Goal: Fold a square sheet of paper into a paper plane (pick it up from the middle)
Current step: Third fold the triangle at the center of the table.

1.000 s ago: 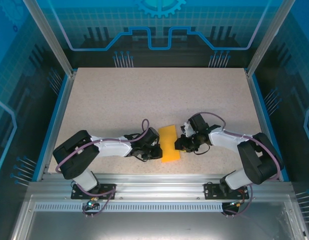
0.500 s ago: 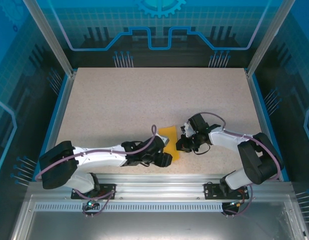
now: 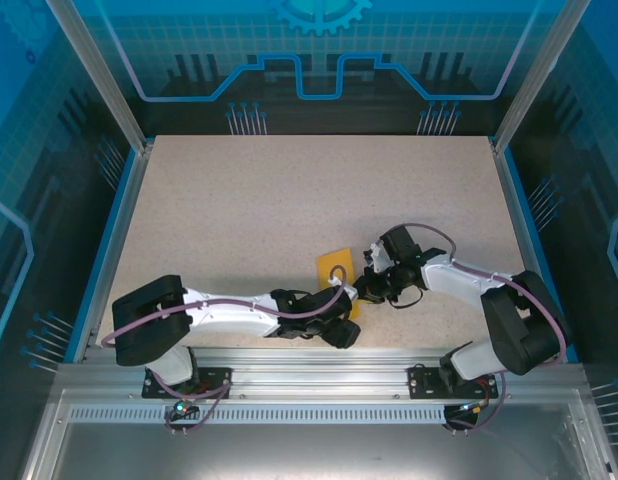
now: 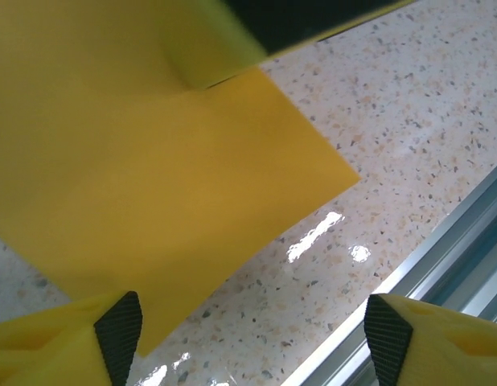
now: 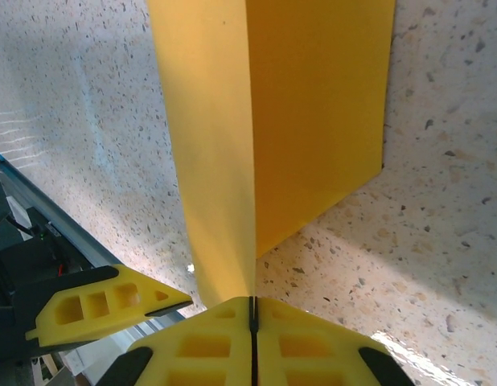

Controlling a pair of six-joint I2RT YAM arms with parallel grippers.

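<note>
The square sheet of paper (image 3: pixel 335 270) is orange-yellow and folded, lying near the table's front edge between the two arms. My right gripper (image 3: pixel 361 292) is shut on the paper's (image 5: pixel 313 104) near edge, its jaws (image 5: pixel 251 304) pressed together with one flap lifted upright off the table. My left gripper (image 3: pixel 341 314) stands open just in front of the paper (image 4: pixel 152 177), its fingertips (image 4: pixel 118 331) wide apart over the paper's edge and bare table, holding nothing. One left finger (image 5: pixel 96 310) sits close beside the right jaws.
The speckled table (image 3: pixel 289 200) has blue side walls and a metal rail (image 3: pixel 319 355) along its front edge, close beside the left gripper's fingers (image 4: pixel 474 265). Wide bare tabletop stretches behind the paper.
My left gripper has opened and swung right, in front of the paper. My right gripper has closed on the paper's edge and lifted one flap off the table.
</note>
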